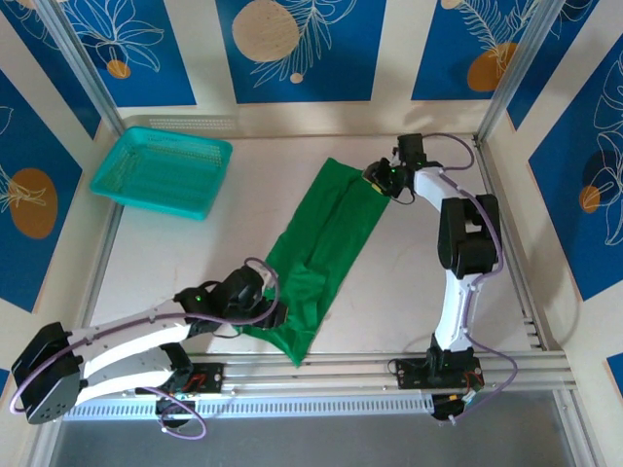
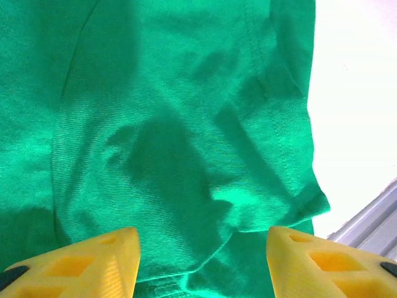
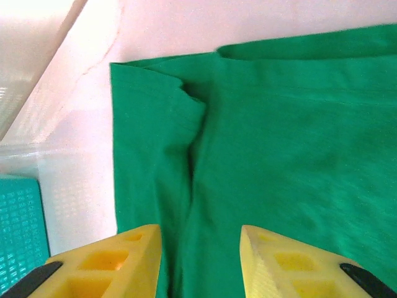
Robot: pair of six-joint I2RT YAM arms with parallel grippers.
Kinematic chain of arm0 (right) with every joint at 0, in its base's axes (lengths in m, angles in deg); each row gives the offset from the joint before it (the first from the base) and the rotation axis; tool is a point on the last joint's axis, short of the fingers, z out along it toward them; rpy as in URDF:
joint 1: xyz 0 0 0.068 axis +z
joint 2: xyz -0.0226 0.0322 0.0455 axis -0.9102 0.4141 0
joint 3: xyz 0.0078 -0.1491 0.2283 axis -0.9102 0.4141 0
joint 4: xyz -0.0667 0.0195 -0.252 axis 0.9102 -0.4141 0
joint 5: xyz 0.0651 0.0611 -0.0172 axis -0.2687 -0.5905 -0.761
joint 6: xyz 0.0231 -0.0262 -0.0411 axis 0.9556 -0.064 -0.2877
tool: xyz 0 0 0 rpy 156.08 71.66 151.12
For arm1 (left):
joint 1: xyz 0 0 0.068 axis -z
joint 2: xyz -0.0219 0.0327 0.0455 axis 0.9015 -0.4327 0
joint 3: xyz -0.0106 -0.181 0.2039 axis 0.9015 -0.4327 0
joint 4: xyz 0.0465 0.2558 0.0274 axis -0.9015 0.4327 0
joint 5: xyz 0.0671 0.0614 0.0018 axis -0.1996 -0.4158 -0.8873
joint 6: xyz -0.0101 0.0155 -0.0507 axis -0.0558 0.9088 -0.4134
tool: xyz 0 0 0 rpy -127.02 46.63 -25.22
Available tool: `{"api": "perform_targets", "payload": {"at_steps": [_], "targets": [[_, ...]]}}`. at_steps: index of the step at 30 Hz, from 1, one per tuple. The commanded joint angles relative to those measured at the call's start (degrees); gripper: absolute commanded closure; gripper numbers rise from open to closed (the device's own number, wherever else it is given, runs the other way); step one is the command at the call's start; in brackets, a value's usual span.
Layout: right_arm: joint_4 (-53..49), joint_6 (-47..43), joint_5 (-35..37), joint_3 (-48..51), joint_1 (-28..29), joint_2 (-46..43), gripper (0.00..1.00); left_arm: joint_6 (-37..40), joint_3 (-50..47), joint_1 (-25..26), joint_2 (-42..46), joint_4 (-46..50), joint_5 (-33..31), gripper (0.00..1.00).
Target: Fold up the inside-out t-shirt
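Puts the inside-out t-shirt [image 1: 321, 258] flat on the table [image 1: 419, 282] as a long narrow strip, just right of the teal basket [image 1: 146, 199], slanting from level with the basket down toward the arm bases; finds the left gripper [image 2: 201, 233] over the strip's end farthest from the basket, jaws wide apart, nothing pinched; finds the right gripper [image 3: 200, 228] over the end level with the basket, jaws narrower yet parted, holding nothing.

Could pinch one layer instead of the whole stack, leaving a lopsided fold; could drag the strip askew by lifting one end alone; could spill the folded-in layers open.

Counting: one t-shirt; one basket; two grippers; two yellow fingers [image 2: 93, 261] on each.
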Motion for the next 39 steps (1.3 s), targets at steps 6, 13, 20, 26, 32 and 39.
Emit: {"api": "perform_targets", "payload": {"at_steps": [6,13,20,26,32,39], "targets": [[2.4,1.9,-1.4,-1.6,1.1,7.7,0.61,2.4,-0.7,0.6,-9.1,-5.6,1.8,0.43],[1.8,5.4,-4.8,-11.2,2.0,17.4,0.61,0.0,-1.5,2.6,-16.2,-19.8,12.1,0.43],[-1.9,4.6,-6.9,-25.9,3.9,26.2,0.61,-1.1,6.0,7.0,-26.6,-22.6,13.8,0.43],[-1.3,6.1,-11.2,-32.4,3.5,30.0,0.61,1.2,16.4,9.9,-34.0,-20.9,17.5,0.48],[3.9,6.1,-18.8,-30.0,2.4,21.7,0.47,16.0,28.3,9.7,-24.9,-0.2,16.0,0.43],[-2.0,-6.7,-14.4,-19.4,0.4,-2.3,0.48,39.8,35.6,9.0,-11.3,19.2,8.3,0.4]]}}
